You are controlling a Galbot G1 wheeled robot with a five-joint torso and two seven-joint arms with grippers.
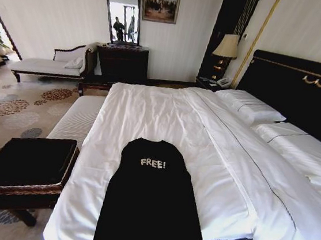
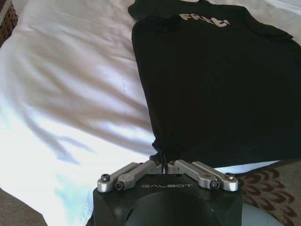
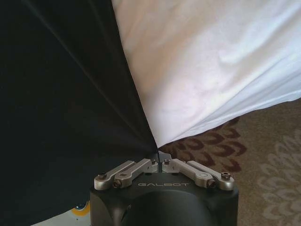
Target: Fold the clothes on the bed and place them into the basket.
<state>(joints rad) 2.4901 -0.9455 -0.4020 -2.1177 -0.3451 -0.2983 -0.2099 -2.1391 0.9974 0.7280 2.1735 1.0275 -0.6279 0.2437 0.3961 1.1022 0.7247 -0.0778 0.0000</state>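
The black T-shirt [image 1: 151,203] with white "FREE!" lettering lies stretched lengthwise on the white duvet of the bed [image 1: 167,115], collar away from me. Its sleeves are folded in. In the left wrist view my left gripper [image 2: 163,165] is shut on one bottom corner of the shirt [image 2: 211,84], at the bed's near edge. My right gripper [image 3: 158,160] is shut on the other bottom corner, and the black fabric [image 3: 61,108] is pulled taut from it. The brown wicker basket [image 1: 25,187] with black lining stands on a dark bench left of the bed; its corner [image 2: 7,19] shows in the left wrist view.
A striped white bench [image 1: 79,116] runs along the bed's left side. Pillows [image 1: 249,107] and the black headboard [image 1: 303,90] are at the far right. A chaise longue [image 1: 45,65], a dark dresser [image 1: 122,62] and a lamp [image 1: 227,46] line the far wall. Patterned carpet [image 1: 11,106] covers the floor.
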